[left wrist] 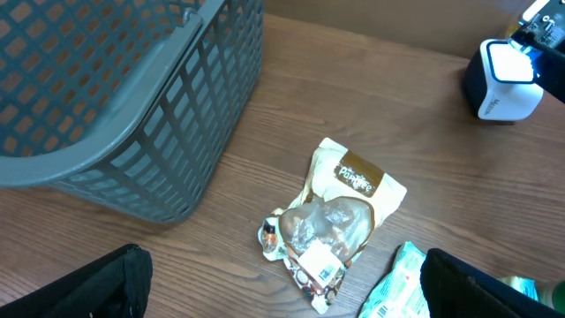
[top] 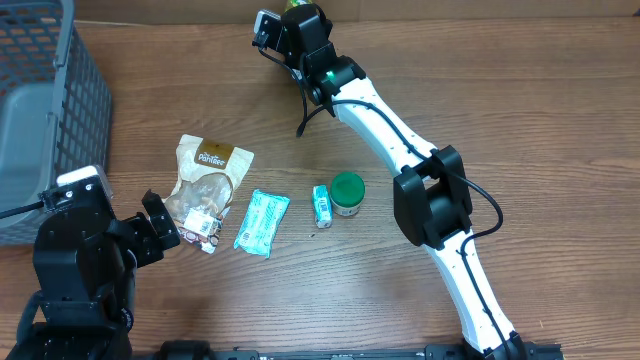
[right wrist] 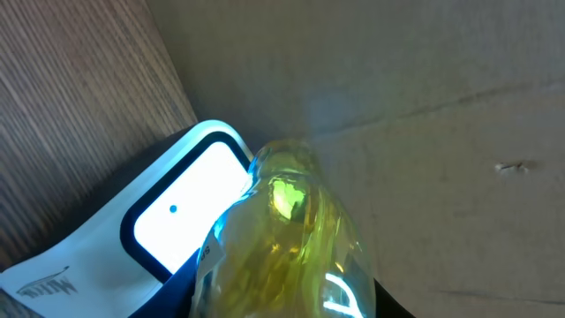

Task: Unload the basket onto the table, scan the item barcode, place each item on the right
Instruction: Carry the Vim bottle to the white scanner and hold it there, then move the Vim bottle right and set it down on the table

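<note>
Holding a yellow bottle (right wrist: 291,247) clamped between its fingers, the right gripper (top: 297,14) sits at the far edge of the surface (top: 520,120). The bottle is raised just beside the lit window of the barcode scanner (right wrist: 181,216). The left gripper (top: 160,225) has its fingers spread wide apart and grips nothing, close to a snack bag (top: 208,180). A teal packet (top: 262,222), a small teal box (top: 322,205) and a green-lidded jar (top: 347,193) lie in a row right of the bag. A grey basket (top: 40,110) stands at the left.
</note>
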`<state>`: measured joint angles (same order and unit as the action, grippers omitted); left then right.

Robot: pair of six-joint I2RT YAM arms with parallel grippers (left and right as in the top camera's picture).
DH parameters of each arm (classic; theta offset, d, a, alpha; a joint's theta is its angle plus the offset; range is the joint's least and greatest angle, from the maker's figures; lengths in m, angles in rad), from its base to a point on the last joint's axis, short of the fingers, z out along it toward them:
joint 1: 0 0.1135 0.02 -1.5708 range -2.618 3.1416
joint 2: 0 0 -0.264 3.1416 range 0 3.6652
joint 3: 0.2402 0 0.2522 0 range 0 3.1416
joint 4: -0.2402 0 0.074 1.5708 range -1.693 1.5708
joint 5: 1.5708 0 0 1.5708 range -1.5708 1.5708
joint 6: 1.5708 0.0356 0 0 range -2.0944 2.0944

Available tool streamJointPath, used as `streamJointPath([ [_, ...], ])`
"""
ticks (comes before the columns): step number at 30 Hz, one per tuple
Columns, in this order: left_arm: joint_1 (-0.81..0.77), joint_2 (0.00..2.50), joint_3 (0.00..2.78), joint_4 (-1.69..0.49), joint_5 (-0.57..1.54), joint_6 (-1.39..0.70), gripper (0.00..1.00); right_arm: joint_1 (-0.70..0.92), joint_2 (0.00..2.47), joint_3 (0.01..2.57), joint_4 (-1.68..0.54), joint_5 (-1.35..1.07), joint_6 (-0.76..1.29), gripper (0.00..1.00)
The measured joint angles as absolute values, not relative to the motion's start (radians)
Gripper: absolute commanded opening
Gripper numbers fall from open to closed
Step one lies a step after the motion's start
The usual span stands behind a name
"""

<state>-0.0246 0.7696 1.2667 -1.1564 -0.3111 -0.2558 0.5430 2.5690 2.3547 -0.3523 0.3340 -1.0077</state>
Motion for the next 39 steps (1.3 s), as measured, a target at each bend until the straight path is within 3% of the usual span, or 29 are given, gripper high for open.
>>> streamJointPath([
  [11, -0.025, 0.77, 1.267, -1.156, -0.311, -0.256, 1.0, 0.538, 2.569, 2.362, -0.342, 0.318, -0.968, 0.14],
  [21, -0.025, 0.77, 1.267, -1.156, -0.311, -0.256, 1.0, 0.537, 2.509, 2.348, -0.39, 0.314, -0.768, 0.2],
  [29, -0.025, 0.77, 1.267, -1.156, -0.311, -0.256, 1.0, 0.535, 2.286, 2.347, -0.665, 0.31, -0.545, 0.2],
  [39, -0.025, 0.77, 1.267, -1.156, -0.311, -0.256, 0.99, 0.437, 2.143, 2.349, -1.202, 0.299, -0.187, 0.18],
])
